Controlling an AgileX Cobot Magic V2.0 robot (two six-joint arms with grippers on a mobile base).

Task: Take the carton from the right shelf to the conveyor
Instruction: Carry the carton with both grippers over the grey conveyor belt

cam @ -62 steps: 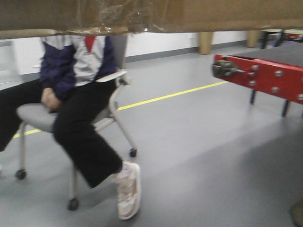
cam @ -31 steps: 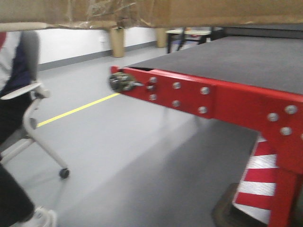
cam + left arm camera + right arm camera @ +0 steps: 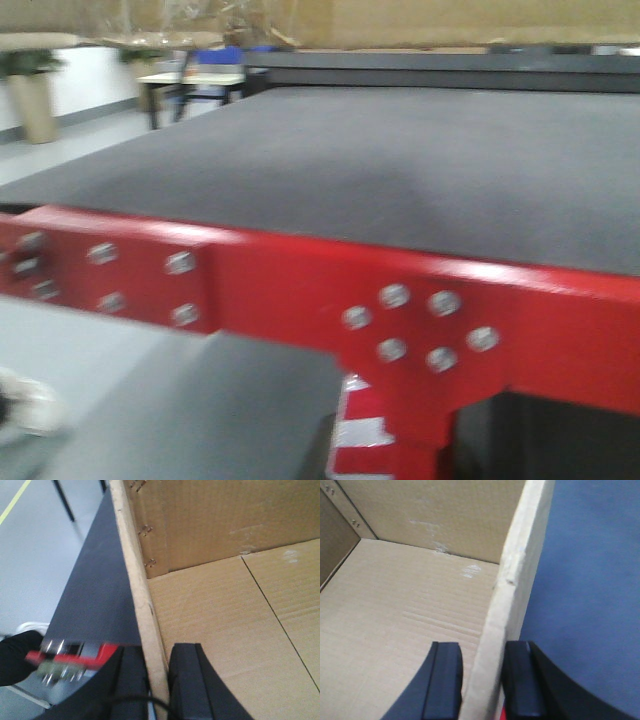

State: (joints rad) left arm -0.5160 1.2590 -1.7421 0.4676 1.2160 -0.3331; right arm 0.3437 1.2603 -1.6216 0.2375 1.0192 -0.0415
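Change: conveyor (image 3: 400, 170), at right edge a second ago, now fills front view | carton (image 3: 420, 20) at top edge, held above conveyor | left pincer (image 3: 158, 652) and right pincer (image 3: 481, 650) each closed on a carton side wall | judged: lowering comes next

The carton (image 3: 450, 20) is an open-topped brown corrugated box with crinkled clear tape on its lower seam. It hangs level above the conveyor (image 3: 400, 170), with its left wall clamped in the left gripper (image 3: 159, 685) and its right wall in the right gripper (image 3: 481, 685). The conveyor is a wide, dark grey textured belt with a bolted red front edge.
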